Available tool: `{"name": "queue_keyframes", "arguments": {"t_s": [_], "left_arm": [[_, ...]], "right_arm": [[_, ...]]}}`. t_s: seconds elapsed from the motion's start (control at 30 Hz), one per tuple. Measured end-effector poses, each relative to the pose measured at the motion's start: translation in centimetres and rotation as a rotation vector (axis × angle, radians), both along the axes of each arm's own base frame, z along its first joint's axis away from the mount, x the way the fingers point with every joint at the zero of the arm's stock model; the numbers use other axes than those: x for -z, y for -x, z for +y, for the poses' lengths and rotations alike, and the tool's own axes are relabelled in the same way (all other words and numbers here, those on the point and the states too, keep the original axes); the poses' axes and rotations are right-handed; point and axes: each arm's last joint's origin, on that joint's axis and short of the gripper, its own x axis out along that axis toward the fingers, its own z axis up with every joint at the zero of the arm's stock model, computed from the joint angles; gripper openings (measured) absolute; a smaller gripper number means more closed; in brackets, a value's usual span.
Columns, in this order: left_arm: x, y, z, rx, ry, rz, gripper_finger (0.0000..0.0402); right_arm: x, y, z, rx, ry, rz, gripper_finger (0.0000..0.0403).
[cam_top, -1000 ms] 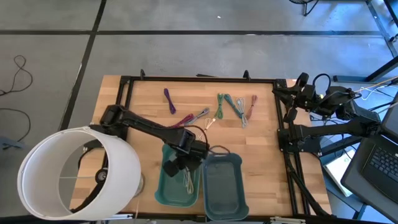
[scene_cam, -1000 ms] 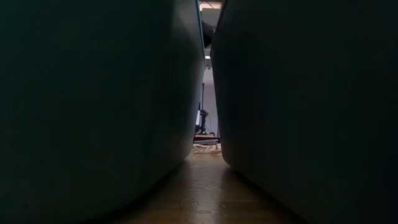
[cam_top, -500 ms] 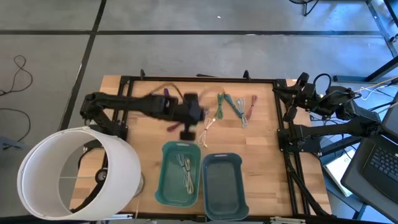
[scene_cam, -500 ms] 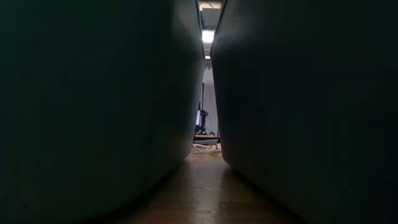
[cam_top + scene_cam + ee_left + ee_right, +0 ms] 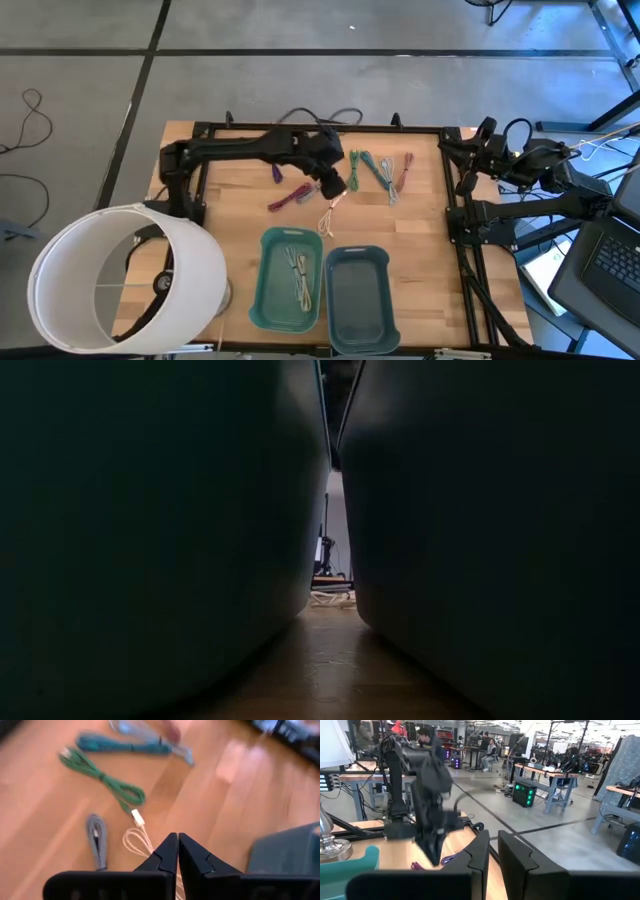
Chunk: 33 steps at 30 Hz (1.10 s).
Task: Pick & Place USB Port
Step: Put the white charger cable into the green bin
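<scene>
left gripper (image 5: 334, 189) now over white cable (image 5: 329, 214)

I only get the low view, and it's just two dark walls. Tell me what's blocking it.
Observer: Two bins stand side by side at the table's near edge, a teal bin and a grey-blue bin.
Operator: Give me the left tool's position.
Observer: The left tool is over mid-table beyond the bins, shut, directly above a white cable.
Operator: Report the teal bin's contents.
Observer: A few cables lie in it. The right tool waits at the table's right edge.
</scene>
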Motion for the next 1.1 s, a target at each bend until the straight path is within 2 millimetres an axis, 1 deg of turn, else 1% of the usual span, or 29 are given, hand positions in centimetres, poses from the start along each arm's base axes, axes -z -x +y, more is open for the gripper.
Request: {"name": "queue_keyframes", "arguments": {"t_s": [0.07, 0.13, 0.23, 0.33, 0.5, 0.63, 0.73, 0.9, 1.0, 1.1], "left_arm": [[1.5, -0.6, 0.0, 0.005, 0.012, 0.042, 0.0018], [2.6, -1.3, 0.1, 0.025, 0.026, 0.042, 0.0035], [3.9, -2.0, 0.1, 0.04, 0.063, 0.055, 0.007], [5.0, -2.3, 0.1, 0.004, 0.091, 0.09, 0.0112], [6.1, -2.3, 0.6, -0.091, 0.168, 0.134, 0.0175], [6.4, -2.1, 0.6, -0.136, 0.198, 0.161, 0.0208], [6.4, -2.0, 0.5, -0.166, 0.21, 0.176, 0.022], [6.6, -2.2, 0.0, -0.164, 0.213, 0.179, 0.0224], [7.6, -2.3, -0.2, -0.17, 0.236, 0.217, 0.0224], [9.3, -2.7, -0.5, -0.161, 0.257, 0.268, 0.0224]], "right_arm": [[0.0, 0.0, 0.0, 0.0, 0.003, 0.004, 0.0044], [0.0, 0.0, 0.0, 0.0, 0.004, 0.005, 0.0044], [0.1, 0.0, 0.0, 0.0, 0.001, 0.016, 0.0044], [0.4, 0.0, 0.0, 0.0, -0.005, 0.041, 0.0044], [0.6, 0.0, 0.0, 0.002, -0.022, 0.052, 0.0044], [0.6, 0.0, 0.0, 0.002, -0.017, 0.054, 0.0044], [0.6, 0.0, 0.0, 0.0, -0.007, 0.059, 0.0044], [0.6, 0.0, 0.0, 0.0, -0.002, 0.062, 0.0044], [0.6, 0.0, 0.0, 0.0, -0.002, 0.062, 0.0044], [0.6, 0.0, 0.0, 0.0, -0.002, 0.062, 0.0044]]}}
